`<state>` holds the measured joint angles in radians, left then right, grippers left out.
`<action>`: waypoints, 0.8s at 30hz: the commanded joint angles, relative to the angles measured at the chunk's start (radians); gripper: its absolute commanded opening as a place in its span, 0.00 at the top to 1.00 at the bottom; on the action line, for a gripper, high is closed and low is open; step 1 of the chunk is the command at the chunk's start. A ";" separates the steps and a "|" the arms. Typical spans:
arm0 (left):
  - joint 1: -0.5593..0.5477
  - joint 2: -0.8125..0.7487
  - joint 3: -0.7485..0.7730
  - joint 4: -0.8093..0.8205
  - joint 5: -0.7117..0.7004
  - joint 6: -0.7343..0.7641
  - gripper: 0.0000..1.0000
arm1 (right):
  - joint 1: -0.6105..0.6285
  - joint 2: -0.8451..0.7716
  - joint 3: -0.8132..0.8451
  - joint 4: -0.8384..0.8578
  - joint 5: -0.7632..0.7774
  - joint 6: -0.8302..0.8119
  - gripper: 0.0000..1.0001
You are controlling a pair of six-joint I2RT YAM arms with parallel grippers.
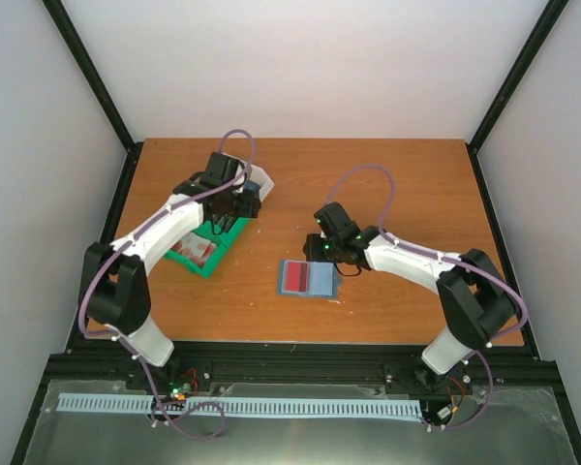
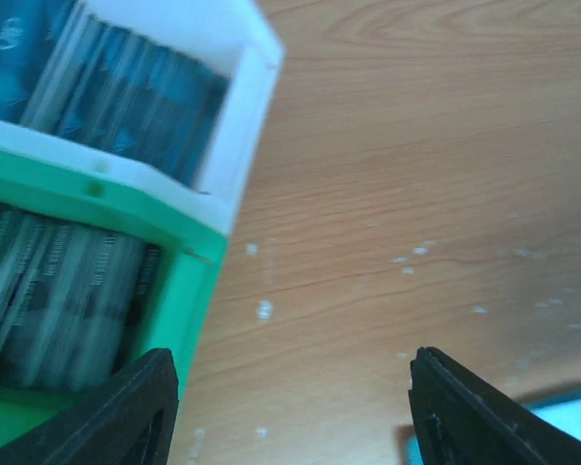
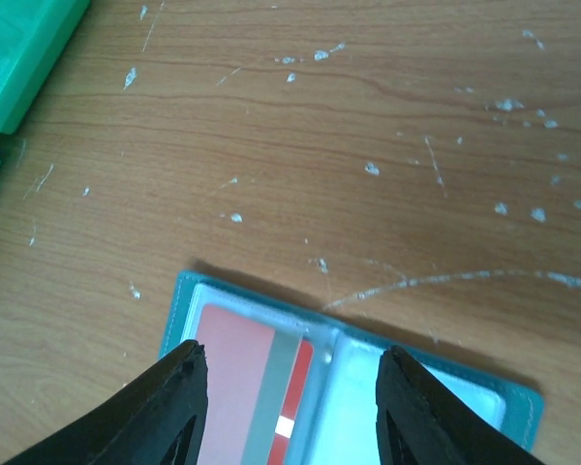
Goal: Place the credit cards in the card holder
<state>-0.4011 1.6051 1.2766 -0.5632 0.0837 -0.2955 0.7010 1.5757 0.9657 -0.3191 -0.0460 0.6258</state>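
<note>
Hovering just above the open card holder (image 3: 349, 397), the right gripper (image 3: 290, 351) has its fingers spread, one over each half, and I see nothing pinched between them. The holder lies flat on the wooden table (image 3: 368, 116), near its middle, and a red card (image 3: 237, 373) with a grey band sits in its left pocket. Over on the left, the left gripper (image 2: 292, 360) hangs at the edge of the green bin (image 2: 189, 310), jaws wide apart with only bare wood between them. Blurred dark cards (image 2: 58, 300) lie in that bin, and bluish cards (image 2: 126, 97) fill the white bin (image 2: 247, 145) touching its far side.
</note>
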 commanded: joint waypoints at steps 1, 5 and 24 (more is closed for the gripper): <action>0.068 0.081 0.082 -0.090 -0.034 0.072 0.35 | -0.002 0.077 0.066 -0.006 -0.006 -0.051 0.52; 0.131 0.156 0.123 -0.103 -0.040 0.077 0.42 | -0.001 0.137 0.096 -0.008 0.001 -0.050 0.52; 0.163 0.250 0.069 -0.294 -0.161 0.018 0.58 | -0.009 0.316 0.364 -0.119 -0.047 -0.083 0.51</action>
<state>-0.2436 1.8969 1.3964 -0.7444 -0.0704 -0.2333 0.6998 1.8565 1.2881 -0.4294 -0.0689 0.5423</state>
